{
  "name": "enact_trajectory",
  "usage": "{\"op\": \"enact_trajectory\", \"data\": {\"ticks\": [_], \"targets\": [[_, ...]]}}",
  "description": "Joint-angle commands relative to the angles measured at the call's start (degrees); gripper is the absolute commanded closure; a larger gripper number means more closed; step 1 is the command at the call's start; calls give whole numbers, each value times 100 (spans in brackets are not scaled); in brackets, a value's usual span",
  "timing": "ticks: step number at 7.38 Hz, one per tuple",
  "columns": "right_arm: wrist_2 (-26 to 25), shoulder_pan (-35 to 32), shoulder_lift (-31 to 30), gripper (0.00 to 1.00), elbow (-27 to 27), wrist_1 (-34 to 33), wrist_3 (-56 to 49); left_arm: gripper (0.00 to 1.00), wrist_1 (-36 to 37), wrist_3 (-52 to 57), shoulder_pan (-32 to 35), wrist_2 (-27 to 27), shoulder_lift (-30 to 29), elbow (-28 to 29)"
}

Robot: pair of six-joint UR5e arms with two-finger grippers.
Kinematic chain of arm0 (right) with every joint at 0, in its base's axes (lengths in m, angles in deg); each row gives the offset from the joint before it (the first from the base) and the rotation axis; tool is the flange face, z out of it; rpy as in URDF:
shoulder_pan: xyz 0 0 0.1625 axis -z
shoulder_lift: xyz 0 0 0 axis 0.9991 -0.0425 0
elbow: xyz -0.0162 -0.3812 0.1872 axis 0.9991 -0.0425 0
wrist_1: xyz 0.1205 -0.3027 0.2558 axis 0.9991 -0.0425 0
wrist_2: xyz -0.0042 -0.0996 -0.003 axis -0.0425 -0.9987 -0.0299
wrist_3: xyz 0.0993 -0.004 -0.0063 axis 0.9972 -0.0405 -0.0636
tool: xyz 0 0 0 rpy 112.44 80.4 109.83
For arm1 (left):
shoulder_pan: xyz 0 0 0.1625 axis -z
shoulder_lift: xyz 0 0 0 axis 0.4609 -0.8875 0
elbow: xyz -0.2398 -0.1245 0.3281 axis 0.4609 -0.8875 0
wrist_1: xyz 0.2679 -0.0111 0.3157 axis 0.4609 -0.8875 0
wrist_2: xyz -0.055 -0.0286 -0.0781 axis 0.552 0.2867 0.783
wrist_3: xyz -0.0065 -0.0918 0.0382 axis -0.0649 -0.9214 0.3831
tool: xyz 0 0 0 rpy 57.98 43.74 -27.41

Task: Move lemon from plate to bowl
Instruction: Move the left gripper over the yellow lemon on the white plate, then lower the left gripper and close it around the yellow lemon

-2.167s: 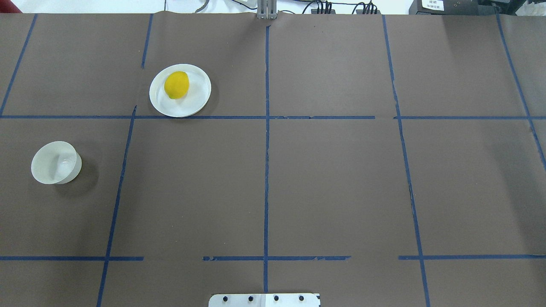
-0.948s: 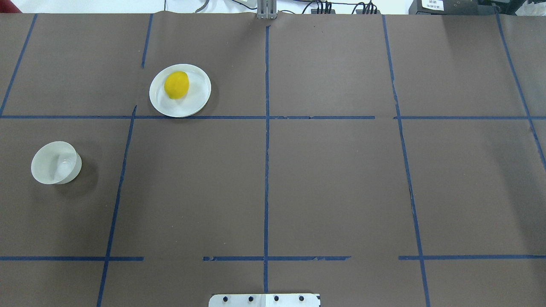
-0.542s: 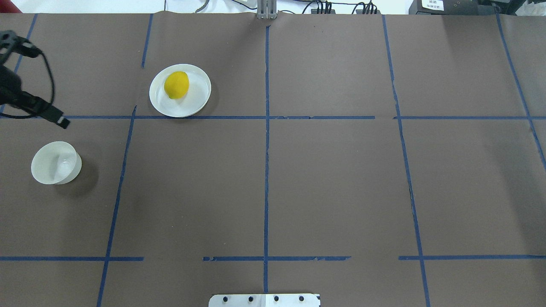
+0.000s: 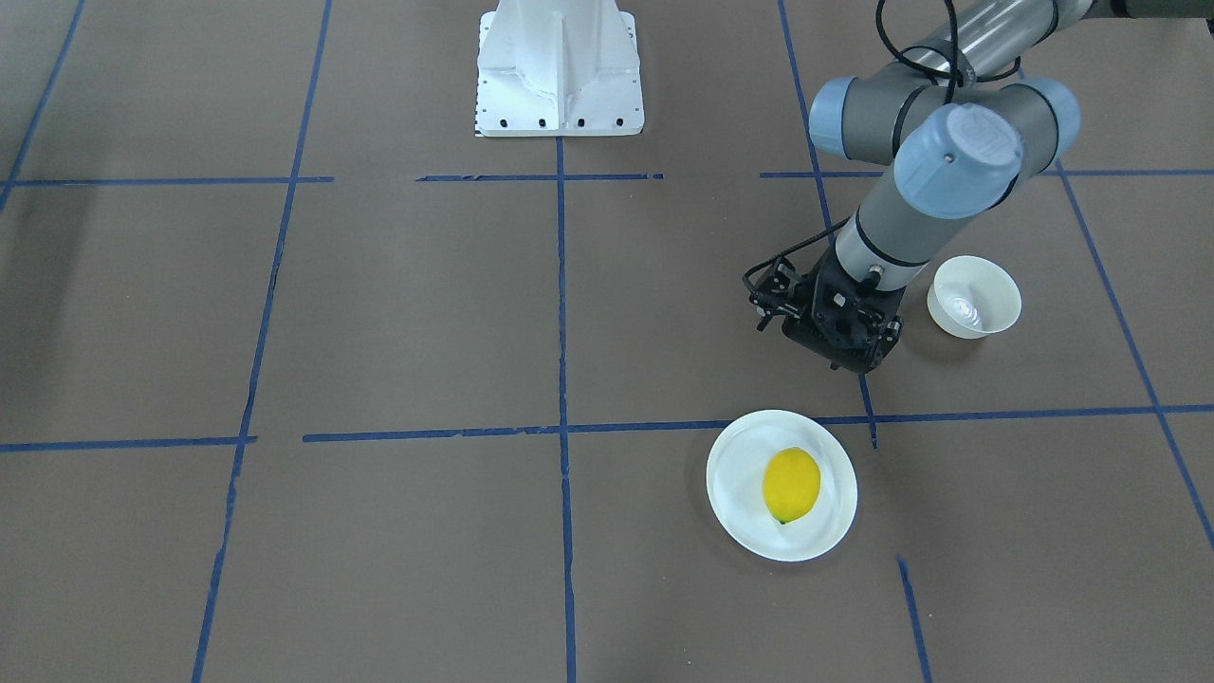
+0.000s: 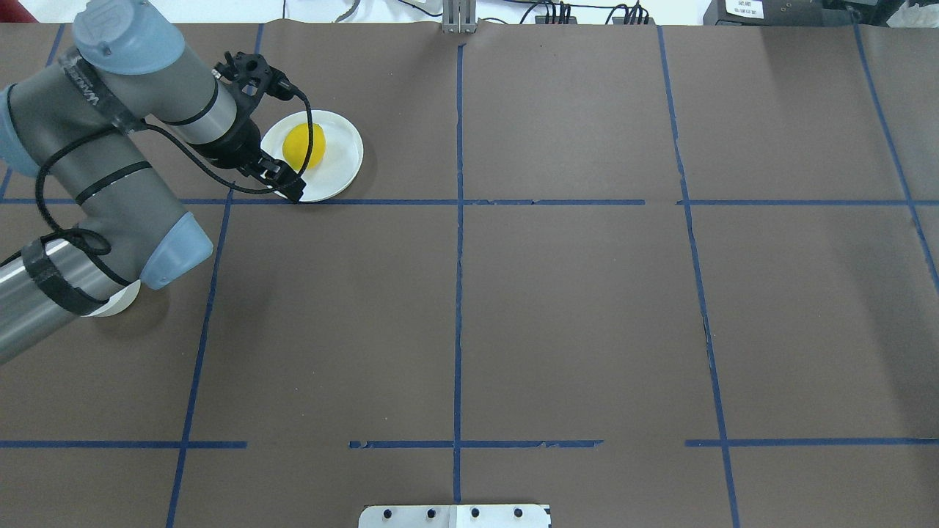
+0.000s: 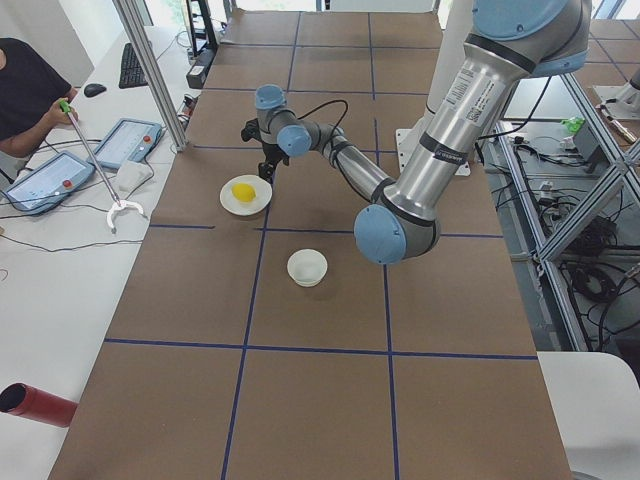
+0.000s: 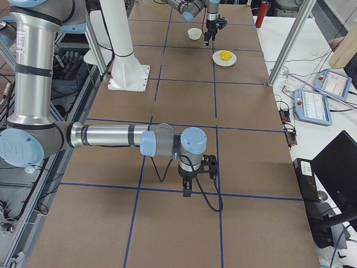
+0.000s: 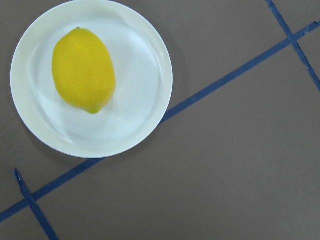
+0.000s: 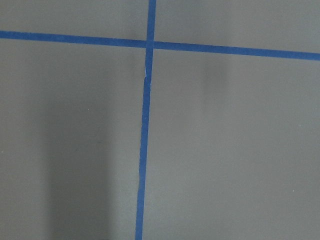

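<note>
The yellow lemon (image 4: 791, 485) (image 5: 307, 144) lies on the flat white plate (image 4: 735, 474) (image 5: 342, 158). In the left wrist view the lemon (image 8: 83, 69) and plate (image 8: 142, 95) sit at the upper left, seen from above. The small white bowl (image 4: 975, 296) (image 6: 307, 267) stands empty apart from the plate; in the overhead view my left arm hides all but a sliver of it (image 5: 117, 302). My left gripper (image 4: 839, 327) (image 5: 246, 143) hangs above the table beside the plate's edge, between plate and bowl; its fingers are open. My right gripper (image 7: 188, 190) points down far from both; I cannot tell its state.
Brown paper with blue tape lines (image 4: 561, 432) covers the table. The white robot base (image 4: 560, 66) stands at the robot's edge. My left arm's elbow (image 5: 165, 249) hangs over the bowl's area. An operator (image 6: 25, 90) sits at a side desk with tablets.
My left arm has swung in from the table's left edge to the plate's left rim, and it now covers the bowl in the overhead view. Lemon, plate and bowl have not moved.
</note>
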Motion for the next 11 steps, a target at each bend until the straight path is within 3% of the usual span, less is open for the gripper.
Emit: {"op": "enact_trajectory", "data": {"ticks": [1, 4, 9, 11], "targets": [[0, 0, 0, 0, 0, 0, 0, 1, -844, -51, 3, -665, -381, 1100], [0, 0, 0, 0, 0, 0, 0, 2, -1516, -780, 73, -665, -969, 2226], [0, 0, 0, 0, 0, 0, 0, 2, -2034, -789, 3, -665, -1094, 2862], [0, 0, 0, 0, 0, 0, 0, 9, -2105, -789, -59, -665, -1085, 2889]]}}
